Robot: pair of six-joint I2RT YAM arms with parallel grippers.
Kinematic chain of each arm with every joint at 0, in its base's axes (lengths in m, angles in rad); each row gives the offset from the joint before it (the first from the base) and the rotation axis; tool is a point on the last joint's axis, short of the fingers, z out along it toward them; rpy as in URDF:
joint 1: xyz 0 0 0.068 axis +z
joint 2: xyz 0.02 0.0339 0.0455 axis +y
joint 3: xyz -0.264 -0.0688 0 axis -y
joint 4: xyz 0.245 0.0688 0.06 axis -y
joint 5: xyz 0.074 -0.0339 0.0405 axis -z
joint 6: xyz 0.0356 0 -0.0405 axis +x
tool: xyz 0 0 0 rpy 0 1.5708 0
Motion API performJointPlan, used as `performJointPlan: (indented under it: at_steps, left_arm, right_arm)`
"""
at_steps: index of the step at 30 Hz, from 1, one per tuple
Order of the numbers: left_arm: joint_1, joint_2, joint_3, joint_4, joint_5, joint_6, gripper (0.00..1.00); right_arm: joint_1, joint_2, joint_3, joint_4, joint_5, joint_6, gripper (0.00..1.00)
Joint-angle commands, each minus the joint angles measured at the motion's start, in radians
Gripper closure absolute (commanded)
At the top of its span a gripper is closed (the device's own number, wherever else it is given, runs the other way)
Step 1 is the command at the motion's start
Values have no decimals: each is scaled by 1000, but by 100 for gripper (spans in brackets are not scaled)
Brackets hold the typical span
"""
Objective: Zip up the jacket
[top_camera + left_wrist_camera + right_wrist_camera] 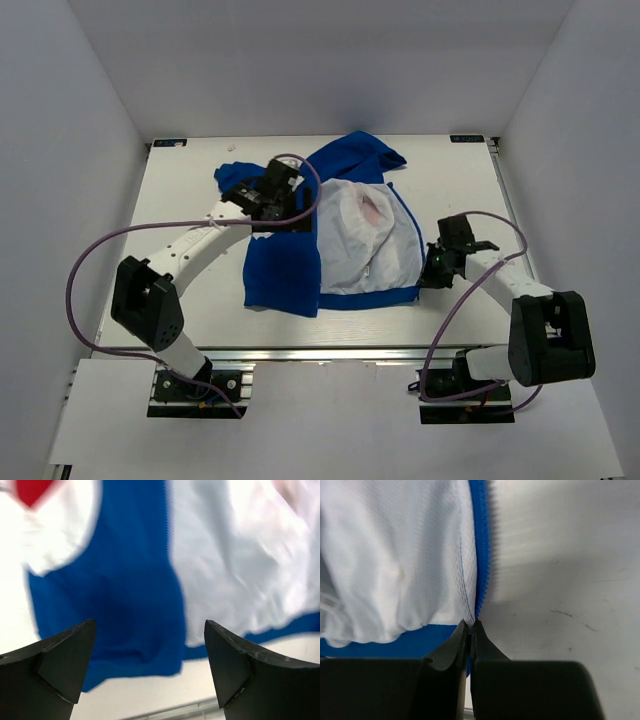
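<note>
Now, top view, near edge first: the jacket [285, 275] lies spread open and flat on the middle of the table [180, 310], hem toward 6 o'clock. The blue outer panel is on the 9 o'clock side. The white mesh lining [365, 245] faces up on the 3 o'clock side, edged in blue.

Right gripper [432, 276] sits low at about 4 o'clock of the garment, at its hem corner. In the right wrist view its fingertips [461, 632] are pinched together with no gap, clamped on the lower end of the blue zipper edge [482, 555]. Zipper teeth run from the tips toward 12 o'clock, with lining to one side and bare table to the other.

Left gripper [262, 205] is farther out, at about 10 o'clock of the jacket, over its upper blue part. In the left wrist view both fingers [65, 655] stand wide apart with nothing between them. Blue fabric and white lining are seen beneath, blurred, with a patch of red at 11 o'clock. The tips do not touch the cloth.

Farthest, at 12 o'clock, bunched blue fabric [355, 158] lies crumpled toward the back of the table
</note>
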Motion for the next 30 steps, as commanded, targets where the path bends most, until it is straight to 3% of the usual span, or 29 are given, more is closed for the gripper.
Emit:
performJointPlan:
  at_steps: [1,4,6,9,11,15,17,19,21,22,24,25,27,28,30]
  left_arm:
    - [124,-66,-35,24,-7,-18,2]
    - [171,-89,-66,32,3,-21,2]
    - [176,-106,-75,-8,-34,-25,2]
    - [180,-145,-113,-38,-51,-27,2]
    - [186,-169,-141,-49,-63,-33,2]
    - [192,-180,-164,-71,-75,-65,2]
    - [196,-178,-173,-74,-68,-71,2]
    - [200,-168,-176,-78,-68,-77,2]
    - [203,-157,-175,-92,-71,-81,2]
    - [205,-151,-173,-94,-72,-81,2]
    - [206,-142,-170,-89,-68,-77,2]
    - [206,-131,-164,-86,-62,-74,2]
    - [206,-122,-159,-62,-28,-59,2]
    - [206,-120,-156,-48,-11,-50,2]
    - [206,-99,-144,-8,42,-25,2]
  right_arm:
    - [-2,-59,191,-125,116,-34,100]
    - [11,-102,328,-223,123,-56,100]
    - [83,-117,394,-267,130,-79,100]
    - [307,-79,517,-328,207,-111,100]
    - [452,-15,555,-316,137,-155,100]
    - [691,164,592,-313,90,-244,100]
    - [757,264,598,-321,58,-258,100]
    - [780,307,563,-272,-38,-290,100]
    - [794,312,531,-250,-37,-296,97]
    - [794,302,525,-249,-22,-295,94]
    - [794,274,503,-230,7,-286,69]
    - [794,237,484,-218,20,-278,56]
    - [792,196,470,-198,18,-277,21]
    - [789,158,468,-183,11,-277,11]
    - [780,119,468,-169,1,-273,11]
